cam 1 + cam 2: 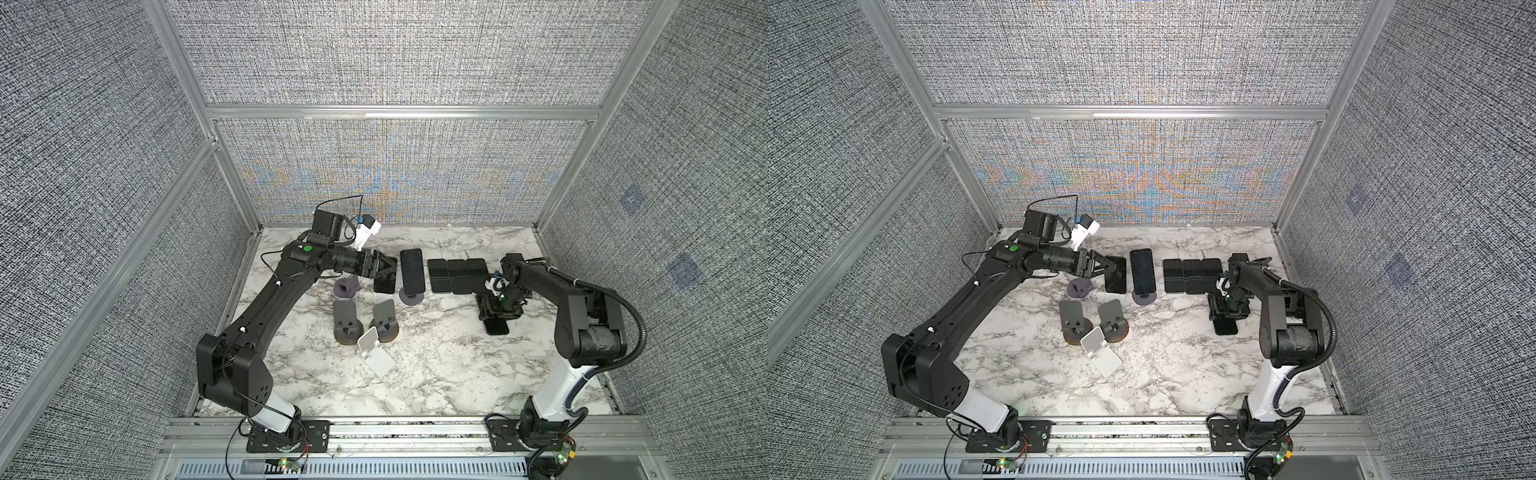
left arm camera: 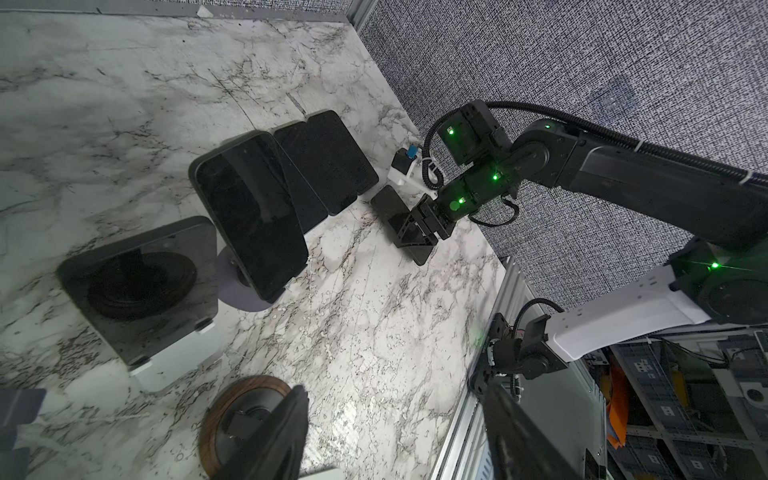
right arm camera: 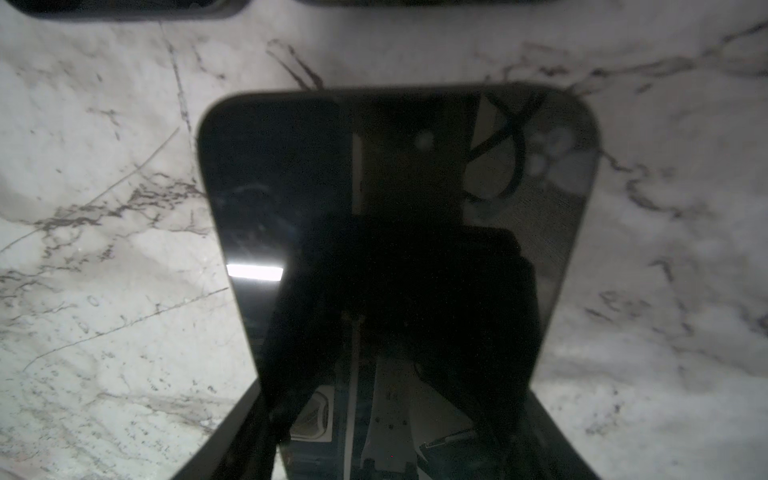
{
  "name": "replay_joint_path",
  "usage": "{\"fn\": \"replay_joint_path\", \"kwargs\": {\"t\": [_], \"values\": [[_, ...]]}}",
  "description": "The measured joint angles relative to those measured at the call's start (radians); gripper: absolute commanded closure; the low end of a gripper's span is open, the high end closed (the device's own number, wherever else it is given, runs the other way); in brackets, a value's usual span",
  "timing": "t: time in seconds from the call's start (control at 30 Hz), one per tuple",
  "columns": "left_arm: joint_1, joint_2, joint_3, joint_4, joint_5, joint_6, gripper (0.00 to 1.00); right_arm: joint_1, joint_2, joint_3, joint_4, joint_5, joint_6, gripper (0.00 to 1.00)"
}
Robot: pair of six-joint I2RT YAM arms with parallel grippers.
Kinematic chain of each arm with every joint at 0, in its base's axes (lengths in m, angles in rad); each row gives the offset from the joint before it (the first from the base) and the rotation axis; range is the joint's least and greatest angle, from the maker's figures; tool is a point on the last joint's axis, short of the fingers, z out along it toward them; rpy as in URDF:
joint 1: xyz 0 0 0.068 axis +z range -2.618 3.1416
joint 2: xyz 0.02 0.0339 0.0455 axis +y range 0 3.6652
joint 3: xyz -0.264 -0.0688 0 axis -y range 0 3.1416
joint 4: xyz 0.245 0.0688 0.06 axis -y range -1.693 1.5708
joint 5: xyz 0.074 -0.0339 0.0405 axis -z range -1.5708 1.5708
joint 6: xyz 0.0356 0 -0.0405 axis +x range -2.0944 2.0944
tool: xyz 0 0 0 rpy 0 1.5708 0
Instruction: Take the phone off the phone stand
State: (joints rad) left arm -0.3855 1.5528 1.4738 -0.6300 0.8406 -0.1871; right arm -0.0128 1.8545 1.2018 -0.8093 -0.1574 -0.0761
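Black glass facing up, the phone (image 2: pixel 137 284) leans on a white stand (image 2: pixel 174 357) at the counter's (image 1: pixel 436 365) left rear. The left pincer (image 1: pixel 392 266) hangs over its upper end, fingers spread wide with nothing between them. Just beside it a second phone (image 1: pixel 412 270) rests on a grey stand (image 1: pixel 411 297). Further right lies a row of three phones (image 1: pixel 459 275). Near that row the right pincer (image 1: pixel 498 313) grasps a third phone (image 3: pixel 395 187) by its long sides, low on the counter.

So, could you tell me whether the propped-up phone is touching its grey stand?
Touching: the left wrist view shows the phone resting against the grey stand, with no gap.
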Motion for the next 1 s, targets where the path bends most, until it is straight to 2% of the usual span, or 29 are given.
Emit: {"fn": "replay_joint_path", "kwargs": {"t": [0.2,1.0], "values": [[0.000,-0.002,0.000,0.000,0.000,0.001,0.32,0.000,0.022,0.016,-0.013,0.006,0.013,0.32],[0.000,-0.004,-0.002,0.002,0.031,0.012,0.32,0.001,0.085,0.082,-0.081,0.026,0.037,0.24]]}}
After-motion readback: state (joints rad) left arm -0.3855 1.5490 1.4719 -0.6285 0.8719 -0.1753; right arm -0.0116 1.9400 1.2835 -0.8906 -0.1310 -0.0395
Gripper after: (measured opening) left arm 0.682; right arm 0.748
